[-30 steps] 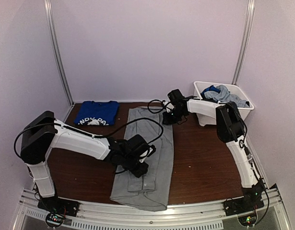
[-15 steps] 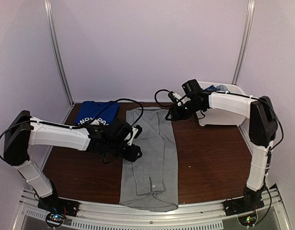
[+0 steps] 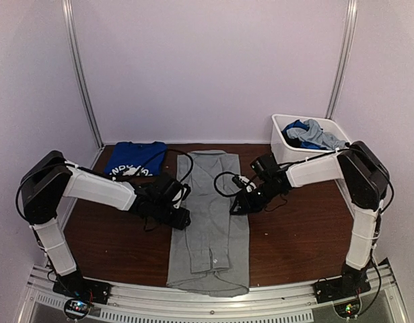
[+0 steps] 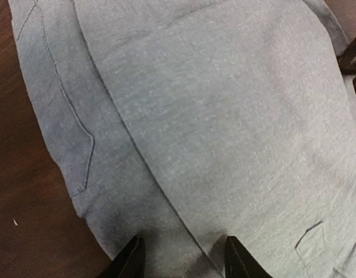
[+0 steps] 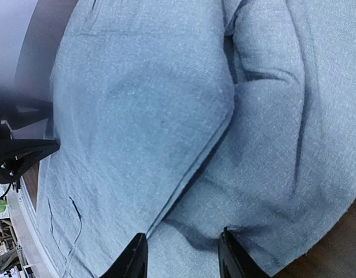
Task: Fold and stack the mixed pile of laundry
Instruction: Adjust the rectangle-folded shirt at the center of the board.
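Both arms stretched low, reaching inward to table (image 3: 291, 232) centre. Left gripper (image 3: 181, 219) at left edge of light-grey garment (image 3: 210, 195), right gripper (image 3: 235, 206) at its right edge. Both jaws parted, fingertips just over cloth. Garment flat, lengthwise mid-table. Folded blue T-shirt (image 3: 134, 159) far left. White bin (image 3: 282, 145) far right, holding blue and grey clothes (image 3: 311, 133).

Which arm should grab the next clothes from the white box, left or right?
Probably the right. The white bin sits far right, on that arm's side. The right gripper is at the right edge of the grey garment, nearer the bin; the left gripper is across the garment.
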You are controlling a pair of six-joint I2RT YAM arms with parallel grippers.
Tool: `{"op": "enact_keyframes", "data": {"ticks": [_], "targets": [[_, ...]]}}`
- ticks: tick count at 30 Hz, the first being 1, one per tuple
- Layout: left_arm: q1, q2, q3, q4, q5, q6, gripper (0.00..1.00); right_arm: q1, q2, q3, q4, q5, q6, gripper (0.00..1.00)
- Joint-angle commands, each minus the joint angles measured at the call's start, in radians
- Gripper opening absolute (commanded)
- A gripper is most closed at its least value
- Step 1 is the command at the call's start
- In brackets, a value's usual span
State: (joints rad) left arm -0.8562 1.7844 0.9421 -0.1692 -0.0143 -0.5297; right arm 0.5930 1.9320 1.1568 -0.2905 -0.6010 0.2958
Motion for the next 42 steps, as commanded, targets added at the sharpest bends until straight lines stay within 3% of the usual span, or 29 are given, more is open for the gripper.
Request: {"op": "enact_keyframes", "data": {"ticks": [1,6,11,15,19,23,30,36,42], "targets": [[0.027,0.069,0.048,0.042,0.029,0.0,0.49,-0.051,0.121,0.062,0.057,0.022,-0.002,0.41],[0.081,0.144,0.081,0.086,0.067,-0.002,0.48,-0.107,0.214,0.151,0.042,0.026,-0.019,0.4],[0.123,0.198,0.178,0.091,0.092,0.032,0.47,-0.146,0.273,0.344,-0.024,0.027,-0.041,0.4],[0.124,0.152,0.252,0.01,0.047,0.086,0.47,-0.145,0.191,0.415,-0.09,-0.006,-0.047,0.4],[0.136,0.067,0.227,-0.035,0.005,0.112,0.48,-0.142,0.021,0.292,-0.084,-0.06,-0.039,0.43],[0.122,-0.007,0.14,-0.021,0.13,0.089,0.47,-0.136,-0.137,0.095,-0.087,-0.087,-0.034,0.44],[-0.04,-0.204,-0.13,0.084,0.135,-0.1,0.49,-0.121,-0.366,-0.283,-0.077,-0.109,0.006,0.49],[-0.226,-0.226,-0.244,0.162,0.089,-0.287,0.5,-0.112,-0.436,-0.454,-0.064,-0.153,0.02,0.51],[-0.268,-0.233,-0.381,0.309,0.083,-0.443,0.5,-0.075,-0.421,-0.576,0.035,-0.195,0.078,0.49]]}}
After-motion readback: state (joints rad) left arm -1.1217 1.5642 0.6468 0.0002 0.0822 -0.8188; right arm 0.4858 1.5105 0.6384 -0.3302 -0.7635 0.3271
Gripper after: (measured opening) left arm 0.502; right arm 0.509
